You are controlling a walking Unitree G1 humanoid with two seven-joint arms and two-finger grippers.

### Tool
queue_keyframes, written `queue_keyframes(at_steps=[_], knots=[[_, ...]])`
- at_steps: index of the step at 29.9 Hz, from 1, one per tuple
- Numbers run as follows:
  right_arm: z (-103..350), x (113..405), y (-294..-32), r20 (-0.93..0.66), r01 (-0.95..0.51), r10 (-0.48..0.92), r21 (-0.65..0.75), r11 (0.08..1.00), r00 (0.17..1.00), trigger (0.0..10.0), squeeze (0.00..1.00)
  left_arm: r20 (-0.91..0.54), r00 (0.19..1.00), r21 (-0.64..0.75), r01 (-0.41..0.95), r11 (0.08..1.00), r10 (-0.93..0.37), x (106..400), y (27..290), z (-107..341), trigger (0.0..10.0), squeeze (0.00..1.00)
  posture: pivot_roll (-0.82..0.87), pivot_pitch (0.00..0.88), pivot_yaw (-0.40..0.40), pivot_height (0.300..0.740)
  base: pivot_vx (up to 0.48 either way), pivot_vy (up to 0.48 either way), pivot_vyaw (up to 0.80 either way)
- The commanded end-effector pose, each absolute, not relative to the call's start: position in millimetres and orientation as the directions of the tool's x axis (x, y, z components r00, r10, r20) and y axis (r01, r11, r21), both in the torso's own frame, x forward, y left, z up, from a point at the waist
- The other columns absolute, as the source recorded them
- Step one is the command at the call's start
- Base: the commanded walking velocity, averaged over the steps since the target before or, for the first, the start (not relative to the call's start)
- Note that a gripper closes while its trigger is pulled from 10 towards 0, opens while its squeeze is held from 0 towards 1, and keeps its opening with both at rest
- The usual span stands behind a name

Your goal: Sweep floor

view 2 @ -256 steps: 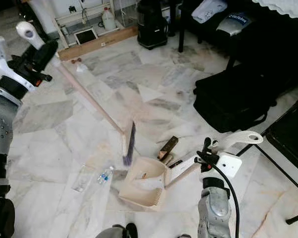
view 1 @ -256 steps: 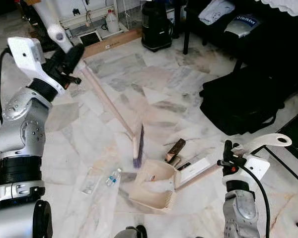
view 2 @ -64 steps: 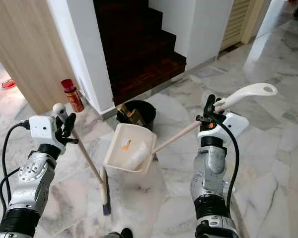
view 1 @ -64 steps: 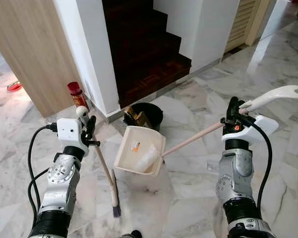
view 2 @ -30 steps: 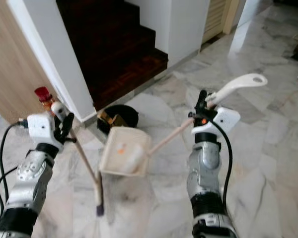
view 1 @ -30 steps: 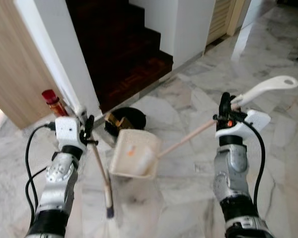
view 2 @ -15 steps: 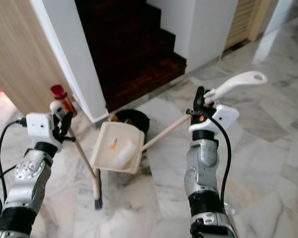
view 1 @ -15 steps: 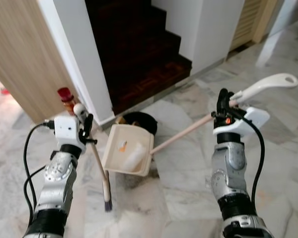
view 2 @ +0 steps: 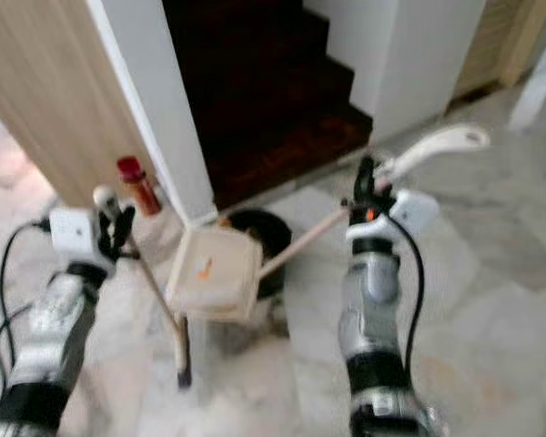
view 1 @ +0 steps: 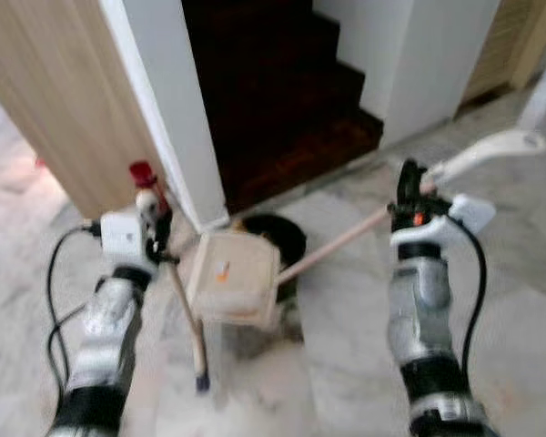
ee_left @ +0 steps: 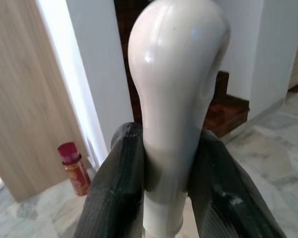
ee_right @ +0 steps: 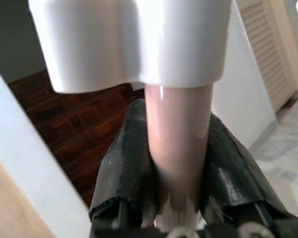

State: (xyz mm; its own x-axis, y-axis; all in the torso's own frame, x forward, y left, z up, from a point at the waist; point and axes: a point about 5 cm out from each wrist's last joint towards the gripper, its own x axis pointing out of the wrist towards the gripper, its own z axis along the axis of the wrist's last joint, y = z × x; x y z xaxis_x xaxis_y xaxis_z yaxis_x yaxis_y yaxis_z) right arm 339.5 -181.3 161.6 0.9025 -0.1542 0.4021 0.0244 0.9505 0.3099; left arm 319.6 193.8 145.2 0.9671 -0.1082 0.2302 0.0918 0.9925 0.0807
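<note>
Blurry frame. Cream plastic long-handled dustpan [view 1: 234, 279] sat mid-frame over round black bin [view 1: 287, 238], right gripper [ee_right: 178, 163] clenched on its pink pole. Left gripper [ee_left: 164, 198] clamped tight on plastic-handled broom [view 1: 184, 309], bristles low-left. Red-capped bottle [view 2: 136, 185] by wall.

Both my head views are smeared by motion blur: the dustpan [view 1: 235, 278] ahead of my right pincer [ee_right: 178, 163] has soft edges, and the marble floor [view 1: 519, 346] reads as pale streaks. Light is even and diffuse (no hard shadows). The stairwell [view 2: 255, 82] beyond my pincers is nearly black. Wrist views are sharper: the broom knob [ee_left: 176, 59] in my left pincer [ee_left: 166, 173] carries a soft glare, background defocused.
</note>
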Motion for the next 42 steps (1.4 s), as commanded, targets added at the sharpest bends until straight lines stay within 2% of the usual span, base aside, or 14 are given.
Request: queue_keyframes(at_steps=[1, 26, 42], knots=[[177, 341, -175, 0.459, -0.011, -0.142, 0.314, 0.949, 0.877, 10.0, 0.00, 0.289, 0.952, 0.093, 0.079, 0.993, -0.103, 319, 198, 159, 10.0, 0.00, 0.08, 0.062, 0.054, 0.740, 0.285, 0.000, 0.00], [188, 342, -176, 0.491, -0.024, -0.162, 0.351, 0.936, 0.856, 10.0, 0.00, 0.302, 0.947, 0.096, 0.084, 0.992, -0.109, 319, 198, 161, 10.0, 0.00, 0.08, 0.034, 0.051, 0.740, 0.287, 0.000, 0.00], [194, 343, -177, 0.503, -0.023, -0.174, 0.360, 0.933, 0.846, 10.0, 0.00, 0.301, 0.948, 0.086, 0.085, 0.993, -0.107, 318, 197, 160, 10.0, 0.00, 0.08, 0.053, 0.046, 0.740, 0.289, 0.000, 0.00]])
